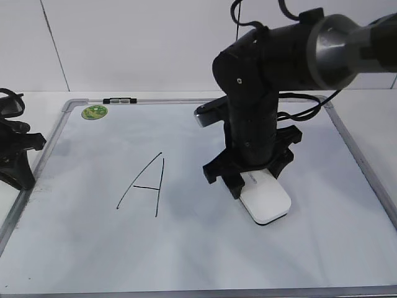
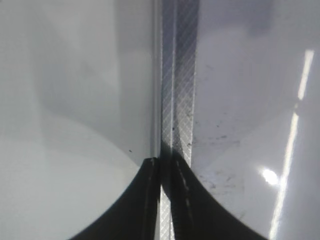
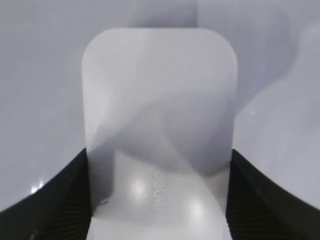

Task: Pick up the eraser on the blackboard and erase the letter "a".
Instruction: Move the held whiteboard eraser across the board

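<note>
The white eraser [image 1: 265, 198] lies flat on the blackboard [image 1: 80, 236], right of the middle. My right gripper [image 1: 251, 179] is shut on the eraser, its fingers pressed against both long sides. In the right wrist view the eraser [image 3: 159, 115] fills the frame between the two black fingers [image 3: 159, 200]. The small letter "a" is not visible; the eraser and arm cover that spot. A tall capital "A" [image 1: 144, 185] is drawn left of the eraser. My left gripper [image 1: 15, 162] rests at the board's left edge; in the left wrist view its fingers [image 2: 165, 165] are shut over the frame [image 2: 177, 75].
A round green sticker [image 1: 94, 112] and a small black clip [image 1: 119, 100] sit at the board's far left corner. The grey frame [image 1: 363, 161] runs along the right side. A white wall stands behind the board.
</note>
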`<state>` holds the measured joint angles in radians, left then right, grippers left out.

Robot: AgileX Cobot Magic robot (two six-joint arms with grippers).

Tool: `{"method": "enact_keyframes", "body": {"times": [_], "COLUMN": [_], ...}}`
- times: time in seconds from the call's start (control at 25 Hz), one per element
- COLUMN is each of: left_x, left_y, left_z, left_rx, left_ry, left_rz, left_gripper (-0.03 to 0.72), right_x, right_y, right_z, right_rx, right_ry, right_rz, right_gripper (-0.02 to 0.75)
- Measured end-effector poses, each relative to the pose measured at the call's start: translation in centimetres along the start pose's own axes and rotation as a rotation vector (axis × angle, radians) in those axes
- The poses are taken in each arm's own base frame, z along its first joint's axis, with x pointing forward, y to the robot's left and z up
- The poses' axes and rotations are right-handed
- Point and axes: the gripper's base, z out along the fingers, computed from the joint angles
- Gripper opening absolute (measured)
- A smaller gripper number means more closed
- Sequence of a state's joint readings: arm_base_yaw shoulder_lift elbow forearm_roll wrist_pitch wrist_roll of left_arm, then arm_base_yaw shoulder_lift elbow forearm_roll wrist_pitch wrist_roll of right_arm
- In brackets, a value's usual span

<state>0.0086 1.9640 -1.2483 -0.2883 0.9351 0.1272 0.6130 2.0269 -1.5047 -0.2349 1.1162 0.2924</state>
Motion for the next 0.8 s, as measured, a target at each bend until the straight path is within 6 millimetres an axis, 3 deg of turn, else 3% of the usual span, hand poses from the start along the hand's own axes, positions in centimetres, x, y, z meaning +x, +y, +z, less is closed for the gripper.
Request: {"method": "enact_keyframes", "body": {"times": [0.24, 0.36, 0.56, 0.8], "left_x": [0.0, 0.0, 0.0, 0.0], "left_y": [0.0, 0.0, 0.0, 0.0], "left_z": [0.0, 0.0, 0.0, 0.0], "left_rx": [0.0, 0.0, 0.0, 0.0], "left_ry": [0.0, 0.0, 0.0, 0.0], "left_rz": [0.0, 0.0, 0.0, 0.0], "left_gripper": [0.05, 0.05, 0.053, 0.056], "right_x": [0.1, 0.7, 2.3, 4.1], "right_y": [-1.4, -2.1, -4.1, -8.9], "right_z": [-4.1, -5.2, -5.1, -4.4], "right_rx": [0.015, 0.043, 0.097, 0.136], "right_ry": [-0.164, -0.216, -0.214, -0.165], "right_rz": [0.091, 0.141, 0.206, 0.331], "right_gripper": [0.509, 0.509, 0.509, 0.509]}}
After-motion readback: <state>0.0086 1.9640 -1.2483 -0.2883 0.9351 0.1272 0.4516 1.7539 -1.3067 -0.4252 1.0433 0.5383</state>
